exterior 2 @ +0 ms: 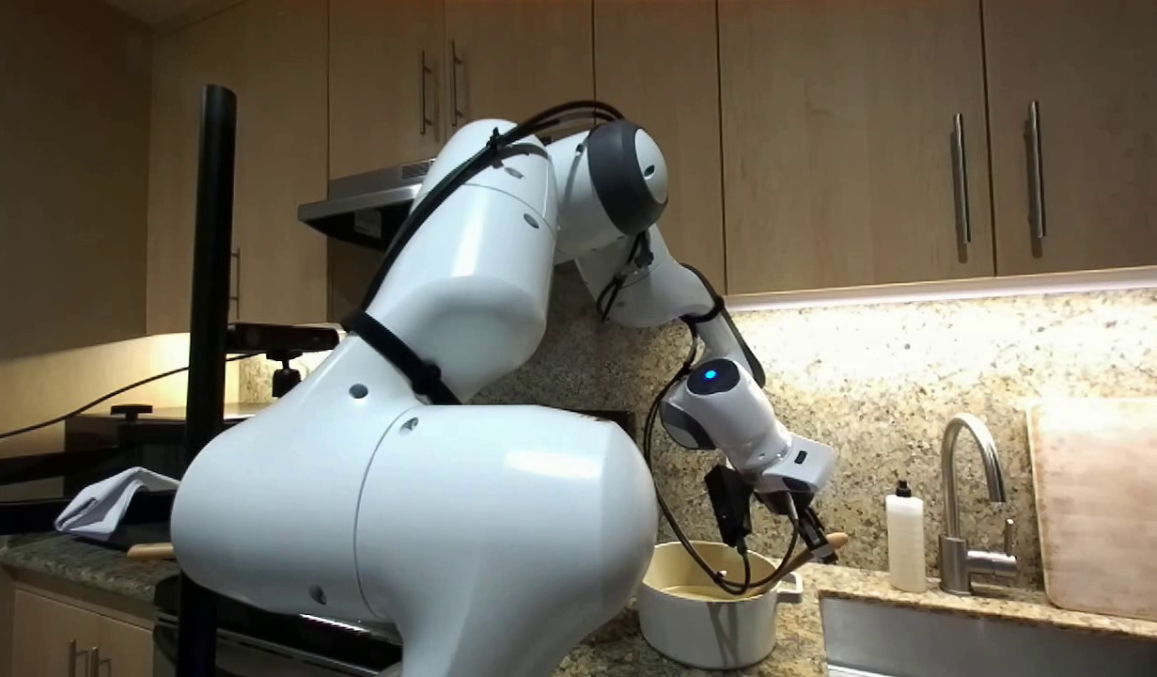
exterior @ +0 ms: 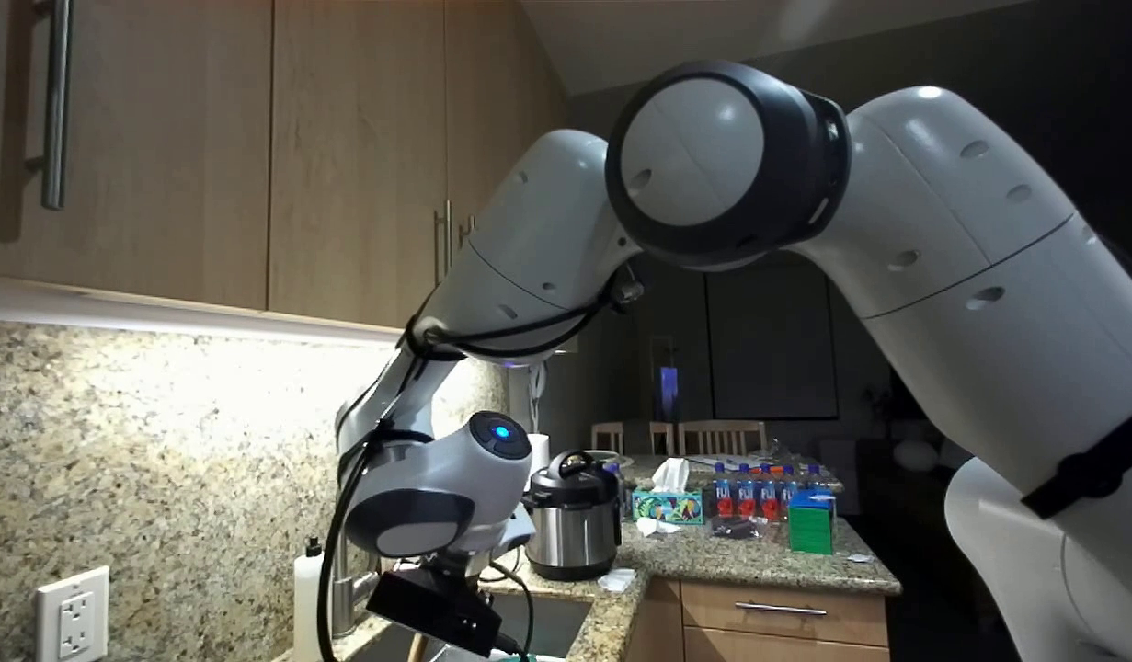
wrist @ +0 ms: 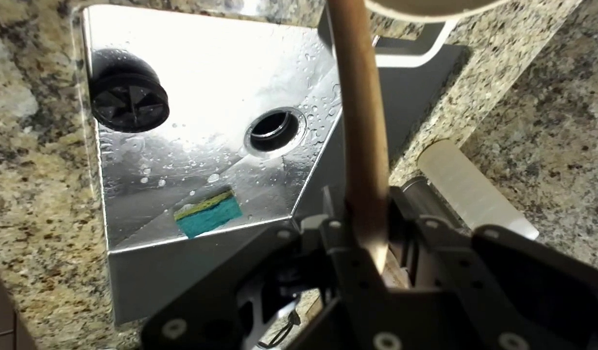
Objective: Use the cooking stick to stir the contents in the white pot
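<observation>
The white pot (exterior 2: 710, 632) stands on the counter beside the sink in an exterior view. Its rim (wrist: 437, 18) and handle (wrist: 410, 61) show at the top of the wrist view. The wooden cooking stick (wrist: 362, 107) runs from between my fingers up to the pot. In an exterior view the stick (exterior 2: 796, 562) slants down into the pot over the handle side. My gripper (wrist: 367, 206) is shut on the stick near its end; it also shows in an exterior view (exterior 2: 820, 543), above the pot's right side. The stick's lower end and most of the pot's contents are hidden.
The steel sink (wrist: 206, 73) holds a sponge (wrist: 209, 214) and a black stopper (wrist: 131, 99). A faucet (exterior 2: 954, 555), a soap bottle (exterior 2: 906, 541) and a cutting board (exterior 2: 1109, 508) stand behind it. A pressure cooker (exterior: 575, 524) stands past the sink. Cabinets (exterior: 359, 156) hang above.
</observation>
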